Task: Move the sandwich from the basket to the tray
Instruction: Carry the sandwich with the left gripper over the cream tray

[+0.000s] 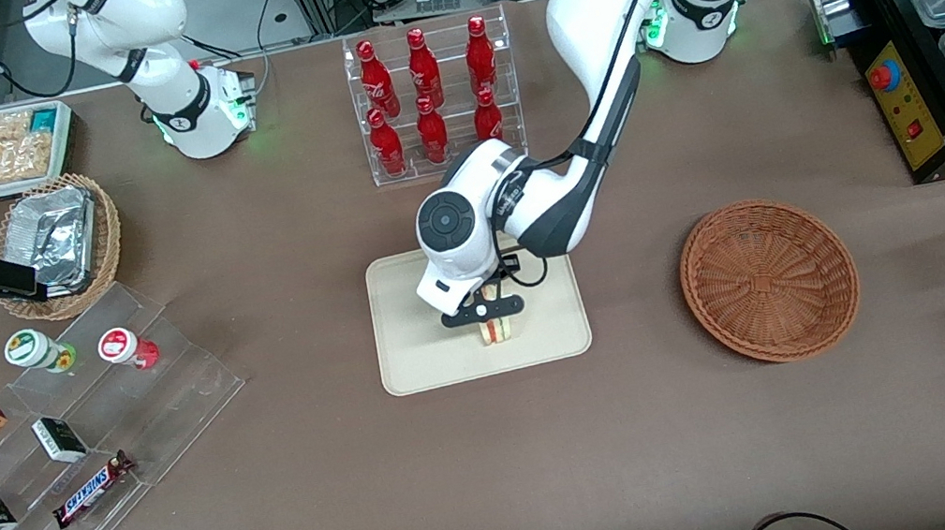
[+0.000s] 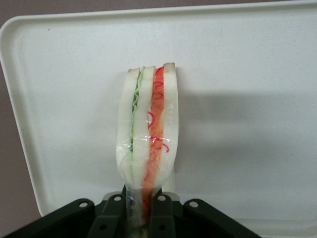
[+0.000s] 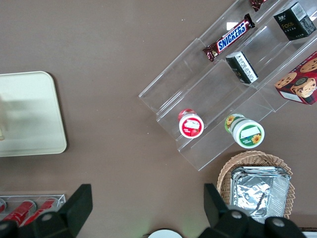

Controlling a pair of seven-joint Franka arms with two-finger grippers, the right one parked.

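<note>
Jaws, front view: the left arm's jaws (image 1: 487, 311) were clamped on the sandwich (image 1: 497, 330), hanging over the tray (image 1: 410, 351) from above.
Sandwich, front view: it stood on edge beneath the jaws, over the part of the tray nearer the front camera; whether it touched the tray surface I could not tell.
Basket, front view: the reddish-brown basket (image 1: 769, 280) sat on the brown worktop (image 1: 326, 478), well apart from the tray toward the working arm's end, with nothing in it.
Bottle rack, front view: a clear rack of red bottles (image 1: 432, 96) stood farther from the front camera than the tray.

Jaws, left wrist view: both dark fingers (image 2: 112, 220) pinched the narrow end of the sandwich (image 2: 148, 134).
Sandwich, left wrist view: white bread slices stood upright with a green layer and a red-orange layer showing along the cut edge, against the pale tray (image 2: 247, 99).

Tray, right wrist view: two rounded corners of the tray (image 3: 29, 119) showed on the worktop (image 3: 109, 59).
Clear stepped stand, right wrist view: it (image 3: 218, 99) carried candy bars, small boxes and two lidded cups.
</note>
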